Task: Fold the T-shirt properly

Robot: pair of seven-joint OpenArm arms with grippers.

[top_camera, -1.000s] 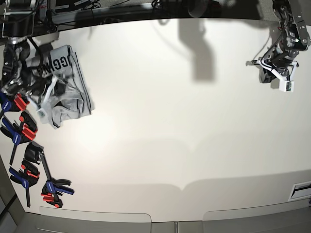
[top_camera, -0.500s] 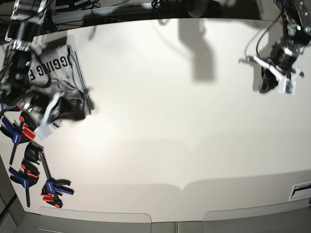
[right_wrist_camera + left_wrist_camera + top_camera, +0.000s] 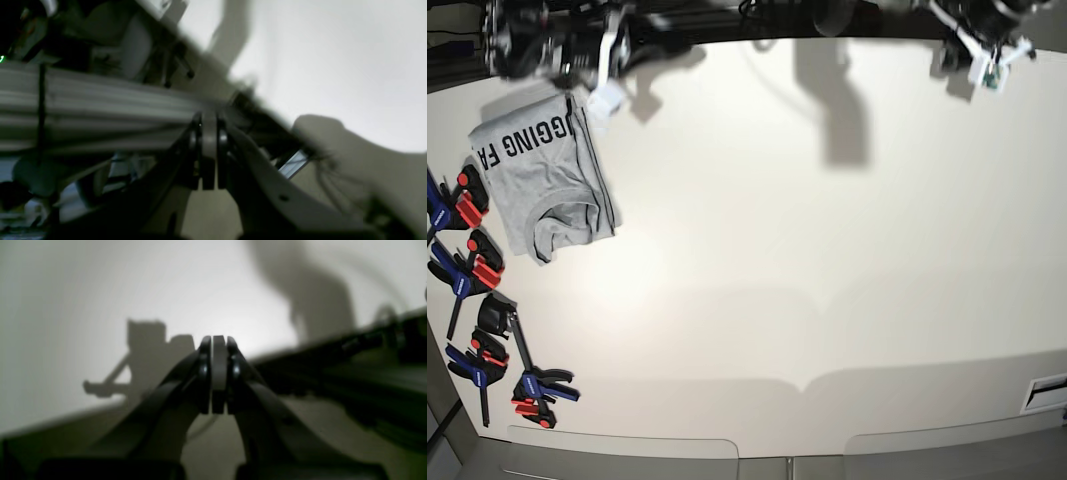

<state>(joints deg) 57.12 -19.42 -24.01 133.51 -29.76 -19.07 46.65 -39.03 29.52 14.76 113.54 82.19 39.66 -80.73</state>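
Note:
The T-shirt (image 3: 545, 185) lies folded in a compact grey bundle at the table's far left, with black capital lettering showing along its upper edge. Nothing touches it. My right gripper (image 3: 607, 72) hangs blurred above the table's far edge, just beyond the shirt's top right corner; in the right wrist view its fingers (image 3: 208, 115) are pressed together with nothing between them. My left gripper (image 3: 983, 60) is at the far right corner, well away from the shirt. In the left wrist view it is shut (image 3: 218, 340) and empty above bare table.
Several red, blue and black clamps (image 3: 479, 262) line the table's left edge, running down to the front left (image 3: 535, 390). The white table (image 3: 807, 250) spreads between the arms. A dark frame with cables runs along the far edge. A small slot (image 3: 1047, 390) sits at the front right.
The right arm has lifted off the T-shirt and drawn back to the far edge, leaving the shirt uncovered. The left arm has also pulled back toward the far right corner.

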